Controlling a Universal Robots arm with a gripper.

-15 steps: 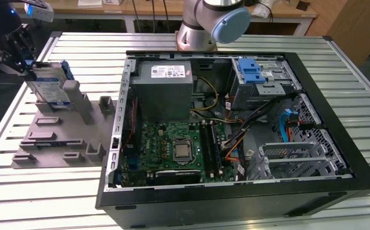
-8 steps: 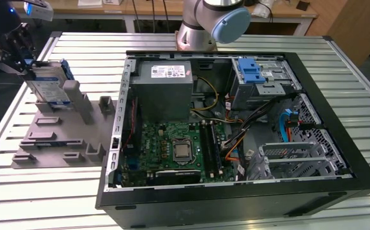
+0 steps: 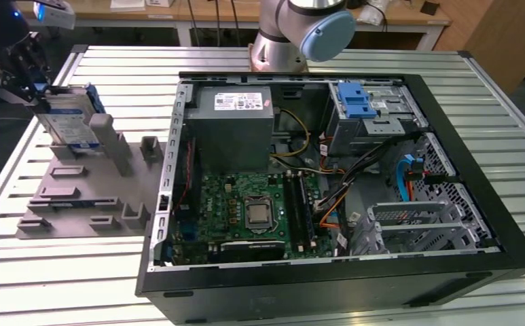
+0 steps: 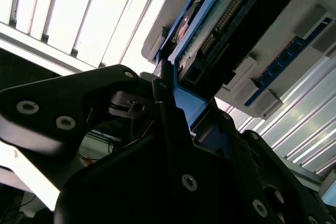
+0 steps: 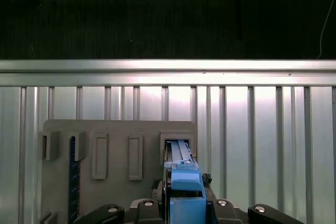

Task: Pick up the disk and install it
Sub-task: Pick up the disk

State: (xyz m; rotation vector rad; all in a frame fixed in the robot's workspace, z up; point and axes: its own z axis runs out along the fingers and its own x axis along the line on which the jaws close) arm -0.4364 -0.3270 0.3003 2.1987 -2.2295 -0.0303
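Observation:
The disk [image 3: 70, 122], silver-grey with a white-and-blue label and blue rails, stands on edge at the far end of a grey holder fixture [image 3: 90, 197] on the exterior view's left. My gripper [image 3: 37, 92] sits at its upper end, shut on it. In the first wrist view the disk's blue rail [image 5: 184, 182] runs between the fingers of my gripper [image 5: 184, 205], with its lower end at a slot of the fixture [image 5: 115, 129]. The second wrist view shows the disk's connector side [image 4: 231, 19] and black fingers [image 4: 163, 93] pressed on the blue rail. I cannot tell if the disk still rests in the slot.
An open black computer case [image 3: 479, 156] lies on the slatted metal table [image 3: 53, 285], right of the fixture. Inside are a grey power-supply box [image 3: 235, 129], a motherboard [image 3: 244, 210] and a metal drive cage with a blue latch [image 3: 362, 102]. The arm's base [image 3: 299, 30] stands behind the case.

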